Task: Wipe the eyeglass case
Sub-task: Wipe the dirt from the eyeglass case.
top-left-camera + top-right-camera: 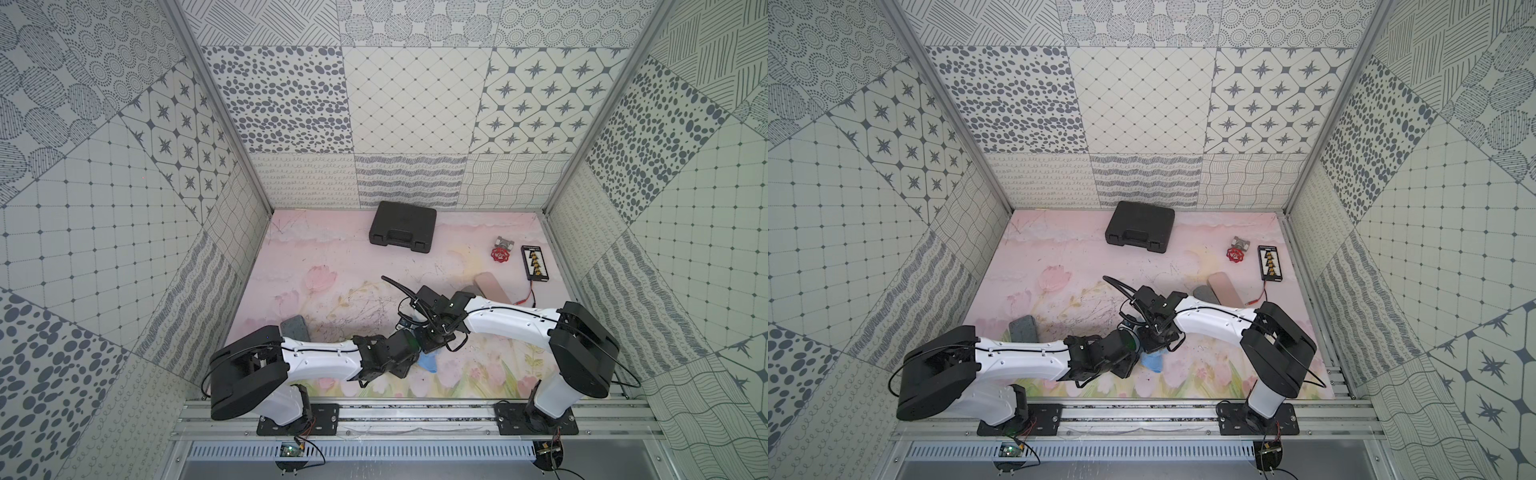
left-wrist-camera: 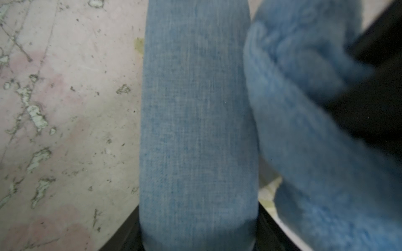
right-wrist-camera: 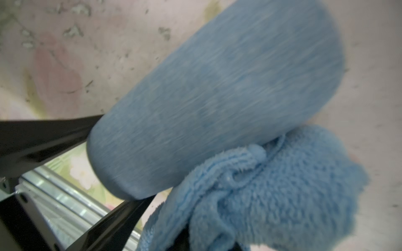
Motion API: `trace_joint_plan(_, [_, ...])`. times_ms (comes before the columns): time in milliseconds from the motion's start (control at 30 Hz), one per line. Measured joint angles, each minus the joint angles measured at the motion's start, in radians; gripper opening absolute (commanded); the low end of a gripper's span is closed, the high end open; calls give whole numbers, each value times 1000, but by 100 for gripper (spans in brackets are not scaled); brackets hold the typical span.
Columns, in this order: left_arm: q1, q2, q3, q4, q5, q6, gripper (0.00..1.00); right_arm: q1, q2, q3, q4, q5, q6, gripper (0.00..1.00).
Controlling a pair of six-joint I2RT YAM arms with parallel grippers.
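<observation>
Pink floral table mat [image 1: 316, 257], scuffed. Black moulded plastic tool case [image 1: 402, 227] sits far centre, well apart from the work. The work zone is near centre, which is where the task item is.

Blue fabric-covered oblong eyeglass case [image 2: 198, 119]: held at one rounded end, with the body sticking out free past the jaws and apparently clear of the mat. It is mostly hidden in both top views. Judgement: light, with a rigid shell, and the woven cover gives decent friction, so slip risk is low. The sides are curved, so a grip across the width near one end is the sane spot. Held there, wipe pressure on the free end levers it, so pressure should be modest. It is probably hinged, so best not to squeeze hard on the seam.

Blue fluffy microfibre cloth [image 3: 282, 184]: soft, bunched, pressed against the long side of the case.

Left gripper [image 2: 198, 235]: jaws part-way apart, clamped across the case end. Right gripper [image 3: 208, 242]: jaws nearly closed, pinching a fold of the cloth, with the fingers mostly buried in it.
</observation>
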Motion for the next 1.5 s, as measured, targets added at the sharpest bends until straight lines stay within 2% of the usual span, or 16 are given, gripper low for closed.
trace_joint_plan(167, [5,-11,-14,5,7,24,32,-19,-64,-99,127,-156,88,0])
trace_joint_plan(267, [5,-13,-21,27,17,25,32,-94,-152,-175,201,-269,137,0])
trace_joint_plan(367, [5,-11,-28,63,40,27,32,-216,-277,-206,274,-367,174,0])
trace_joint_plan(433, [5,-11,-31,80,51,26,32,-282,-341,-199,288,-376,171,0])
trace_joint_plan(500, [5,-11,-33,95,70,29,33,-319,-354,-153,242,-319,135,0])
trace_joint_plan(567, [5,-13,-33,101,87,30,33,-307,-310,-96,175,-240,100,0])
trace_joint_plan(733, [7,-24,-36,101,134,32,32,-195,-116,-13,17,-5,24,0])
trace_joint_plan(800, [10,-27,-37,99,152,35,32,-138,-59,18,-28,48,0,0])
trace_joint_plan(900, [16,-31,-37,96,167,35,31,-111,-23,63,-52,97,-29,0])
trace_joint_plan(1033, [27,-41,-41,91,183,36,30,-153,19,108,-90,164,-66,0])
trace_joint_plan(1167, [65,-74,-65,95,256,21,31,-282,25,101,-132,312,-103,0])
trace_joint_plan(1267, [117,-97,-91,115,328,-2,31,-356,23,85,-167,372,-124,0])
trace_joint_plan(1500, [285,-73,-159,303,575,-120,31,-307,11,53,-172,344,-135,0])
